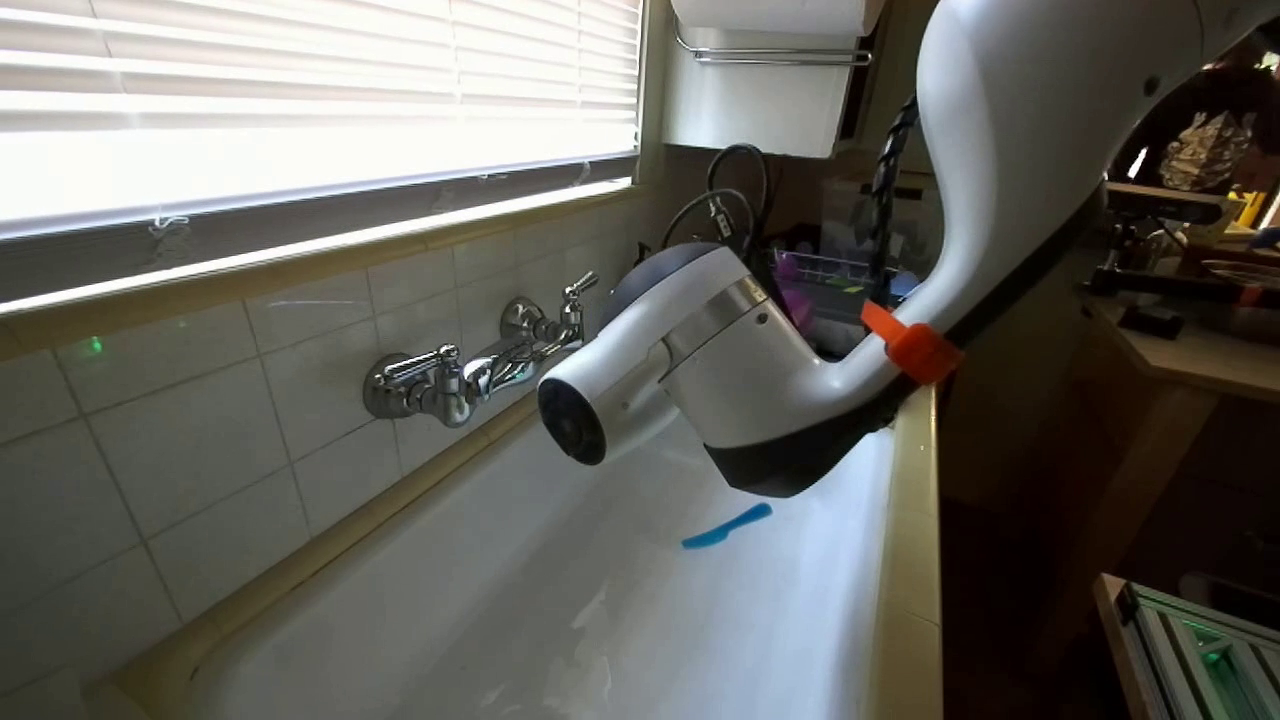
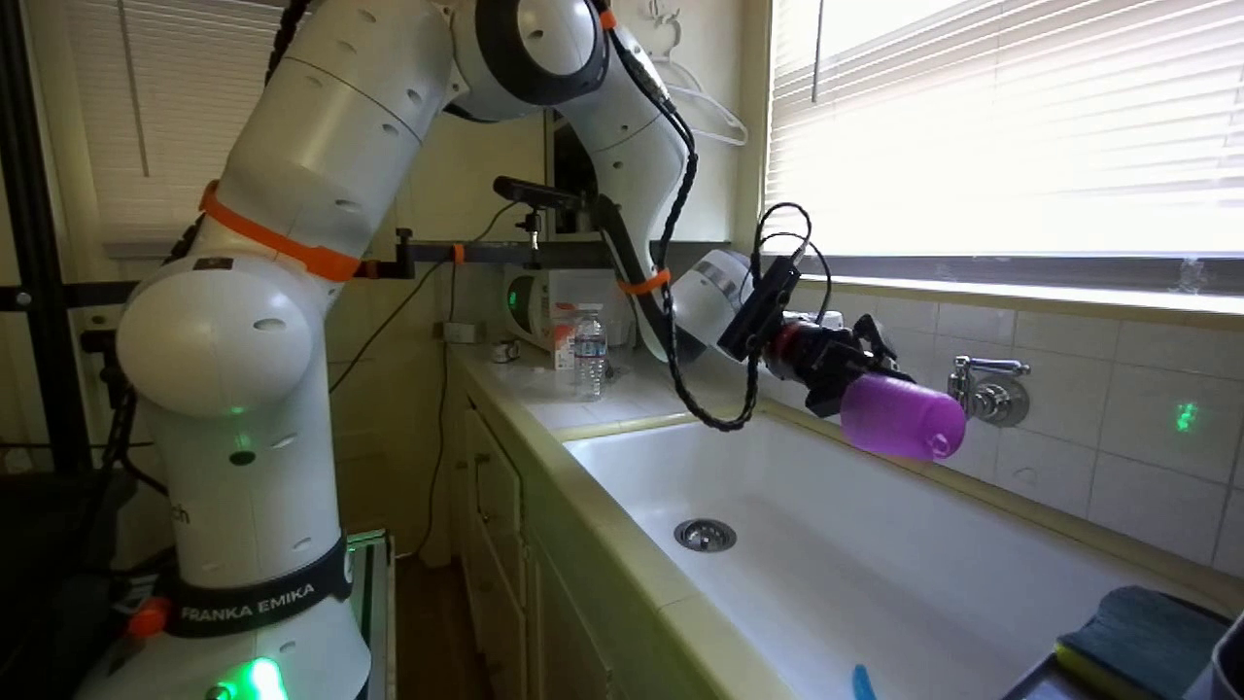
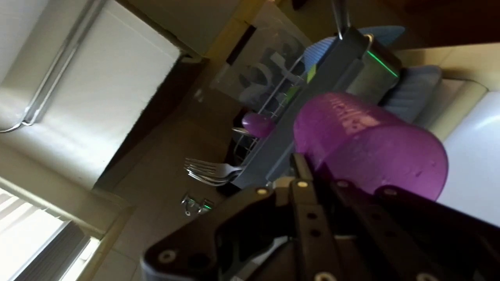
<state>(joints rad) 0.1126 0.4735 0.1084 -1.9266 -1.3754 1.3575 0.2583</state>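
Along the counter at the sink's left end, in an exterior view, a clear plastic bottle (image 2: 589, 360) stands upright just beside an orange-and-white carton (image 2: 564, 340), both near a white microwave (image 2: 536, 301). Next rightward comes the long white sink (image 2: 855, 564) — on its bottom sit a metal drain (image 2: 705, 536) and, farther right, a blue knife-shaped utensil (image 1: 727, 527). At the right edge a sponge (image 2: 1157, 637) rests on a dark tray (image 2: 1054, 682).

Left to right in the wrist view, a gray-walled dish rack (image 3: 281, 134) bears metal forks (image 3: 224, 170) and a purple spoon-like piece (image 3: 258, 124); behind it stands a clear bin (image 3: 269, 31) with blurred pale contents, and toward its right end shows a metal container (image 3: 373, 78).

Over the sink, near the tiled wall (image 2: 1157, 408), the gripper (image 2: 855, 379) has its jaws drawn almost together, pinching a translucent purple cup (image 2: 899, 418) at one end. Exactly how the fingertips meet its wall is hard to see. The cup lies on its side, its far end dipping slightly.

From its base at the left, the arm (image 2: 340, 165) rises, bends over at the top and comes down rightward — the gripper points toward the dish rack, about level.
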